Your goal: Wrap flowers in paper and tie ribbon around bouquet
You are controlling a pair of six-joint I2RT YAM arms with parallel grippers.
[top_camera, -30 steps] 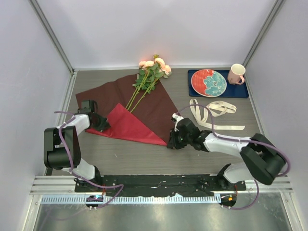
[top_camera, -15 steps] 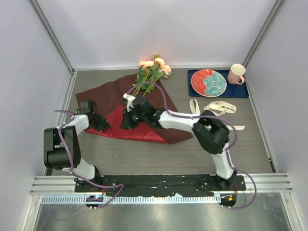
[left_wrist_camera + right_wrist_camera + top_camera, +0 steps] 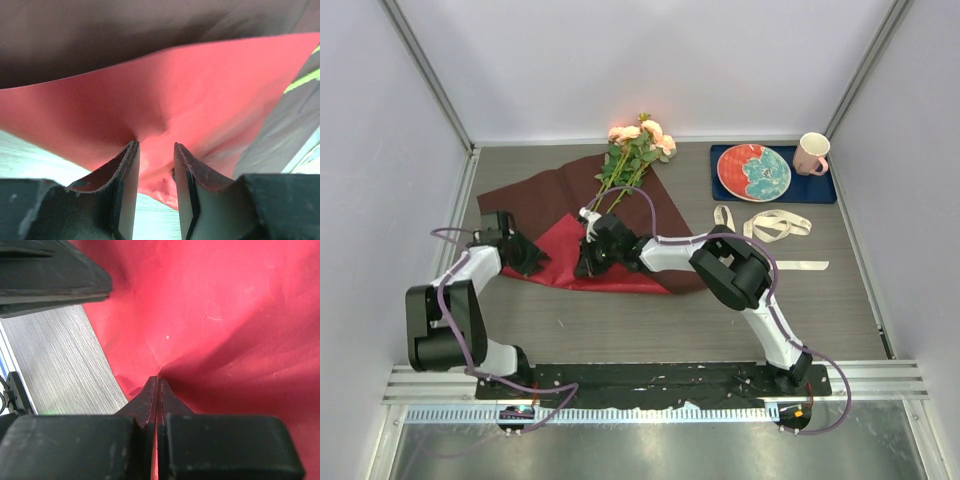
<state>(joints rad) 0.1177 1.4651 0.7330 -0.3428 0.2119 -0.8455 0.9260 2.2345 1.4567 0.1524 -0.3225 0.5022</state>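
A: State of the right gripper (image 3: 158,381)?
B: Pinched flat on the paper (image 3: 535,195) — a red fold clamped between its tips, likely to carry that flap over the stems.
A: And the left gripper (image 3: 156,146)?
B: Narrow gap, jaws a little apart. Folded edge sits right at the tips, doesn't look clamped.
A: Where are the flowers (image 3: 638,148)?
B: Heads past the sheet's far edge, stems lying on it — so the wrap covers stems only. The ribbon (image 3: 770,225) lies loose to the right; tying comes later, I'd say.
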